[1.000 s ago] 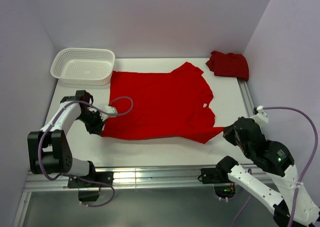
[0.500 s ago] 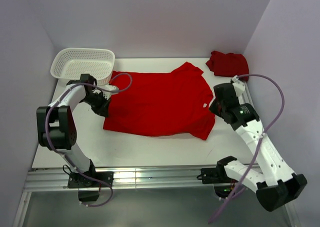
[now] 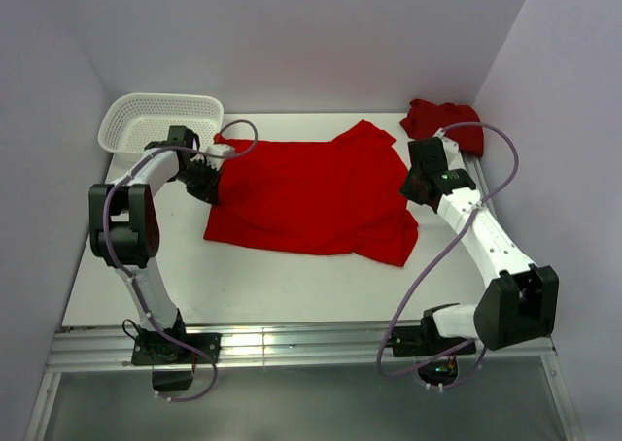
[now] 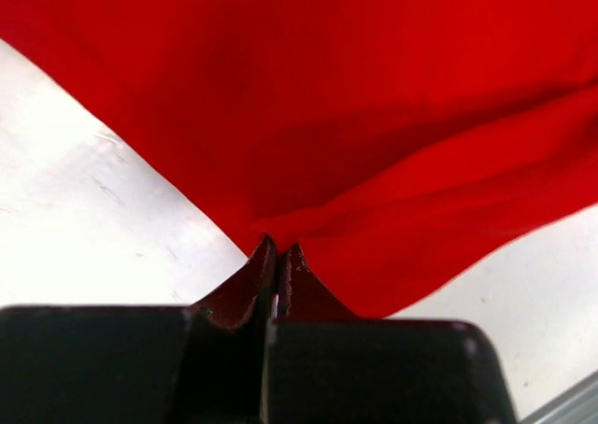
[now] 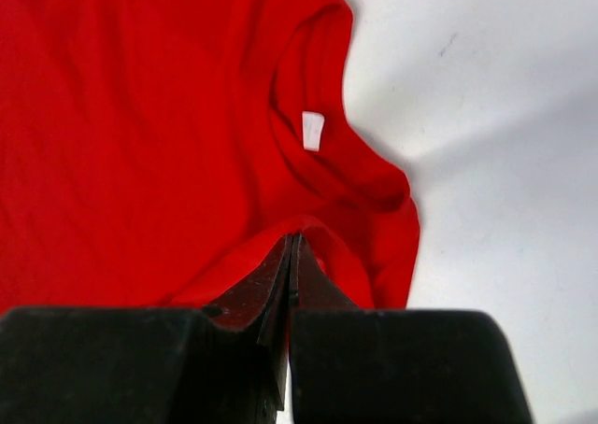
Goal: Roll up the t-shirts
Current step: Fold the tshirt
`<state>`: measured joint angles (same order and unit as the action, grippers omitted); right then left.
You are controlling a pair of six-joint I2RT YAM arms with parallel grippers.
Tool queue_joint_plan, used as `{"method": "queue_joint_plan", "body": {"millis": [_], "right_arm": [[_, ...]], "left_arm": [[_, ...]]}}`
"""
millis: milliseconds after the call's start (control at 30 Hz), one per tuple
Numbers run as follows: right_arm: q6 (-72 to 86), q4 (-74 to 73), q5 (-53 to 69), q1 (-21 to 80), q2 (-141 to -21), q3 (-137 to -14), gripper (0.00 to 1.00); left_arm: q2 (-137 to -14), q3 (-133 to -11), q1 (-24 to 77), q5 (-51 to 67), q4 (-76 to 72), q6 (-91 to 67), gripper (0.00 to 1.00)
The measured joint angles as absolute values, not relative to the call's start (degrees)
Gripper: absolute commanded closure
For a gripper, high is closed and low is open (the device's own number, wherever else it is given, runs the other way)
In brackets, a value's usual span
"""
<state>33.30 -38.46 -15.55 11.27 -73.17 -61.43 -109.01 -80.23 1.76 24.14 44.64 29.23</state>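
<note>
One white tabletop [image 3: 292,286] fills the cell, boxed by pale lilac walls [image 3: 292,33] on the left, far and right sides and ended at the near edge by a silver metal rail [image 3: 292,342]. Much of its middle is taken by a plain bright red cloth t-shirt [image 3: 311,193], spread roughly flat with its hem to the left and its collar to the right. Wrinkles gather along its near right side. A broad band of bare white surface lies between the shirt's near edge and the rail, and a narrower one between its far edge and the back wall.

Both arms reach far out from their bases, the left arm [image 3: 121,229] along the left side and the right arm [image 3: 481,237] along the right. A white mesh plastic basket [image 3: 155,98] sits in the far left corner, just beside the shirt's corner. A second red t-shirt [image 3: 444,122] lies crumpled in the far right corner, apart from the spread one.

The left gripper [image 3: 208,175] is clamped on the spread shirt's hem end, with cloth pinched between its closed black fingers. The right gripper [image 3: 413,184] is likewise closed on a fold of red cloth just beside the collar, where a small white neck label [image 5: 313,130] shows.
</note>
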Motion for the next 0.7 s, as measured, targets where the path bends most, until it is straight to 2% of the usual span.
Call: {"method": "queue_joint_plan", "body": {"millis": [333, 700], "right_arm": [[30.83, -35.42, -14.04, 7.55, -80.66, -67.53, 1.0], [29.89, -33.04, -12.25, 4.54, -85.1, -68.07, 1.0]], "left_arm": [[-111.61, -84.31, 1.83, 20.49, 42.92, 24.18, 1.0], [-113.84, -85.01, 1.87, 16.86, 42.28, 22.17, 1.0]]}}
